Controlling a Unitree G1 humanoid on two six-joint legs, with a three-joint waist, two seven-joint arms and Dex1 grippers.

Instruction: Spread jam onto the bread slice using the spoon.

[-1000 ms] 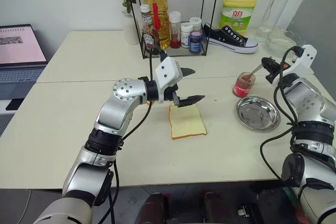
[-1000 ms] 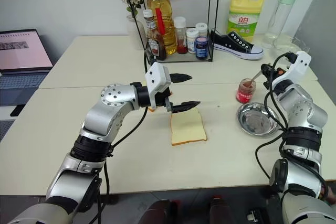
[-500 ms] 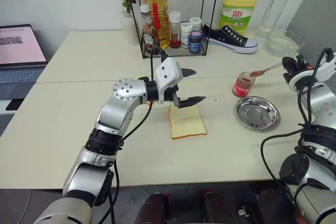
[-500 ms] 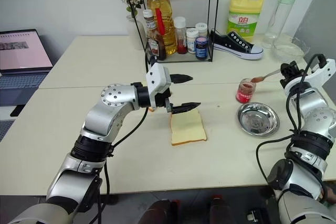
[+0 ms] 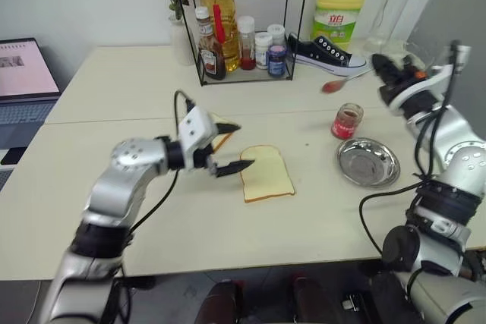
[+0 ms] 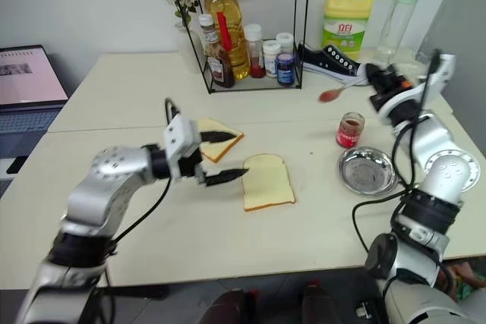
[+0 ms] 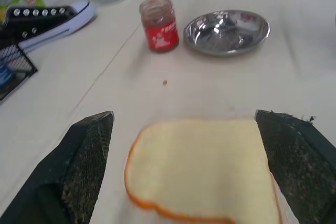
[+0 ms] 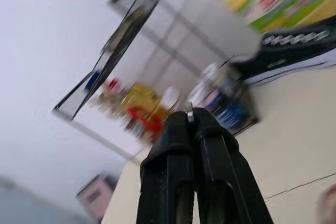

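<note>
The pale bread slice (image 5: 266, 174) lies flat in the middle of the table. My left gripper (image 5: 231, 146) hovers open just to its left, fingers pointing at it; in the left wrist view the slice (image 7: 202, 169) sits between the two wide-apart fingers. The jam jar (image 5: 347, 121) stands to the right, open, with red jam inside. My right gripper (image 5: 385, 71) is shut on the handle of the spoon (image 5: 331, 84), held in the air above and behind the jar, its bowl carrying red jam.
A second bread slice (image 6: 219, 139) lies by my left gripper's far finger. A round steel dish (image 5: 368, 162) sits in front of the jar. Behind are a wire rack of bottles (image 5: 239, 36), a black shoe (image 5: 330, 55) and a yellow detergent bottle (image 5: 337, 14). A laptop (image 5: 23, 73) stands far left.
My left gripper drew back leftward and lower, off the slice, uncovering the second slice. My right gripper lifted the spoon out of the jar and carried it up and left with jam on it.
</note>
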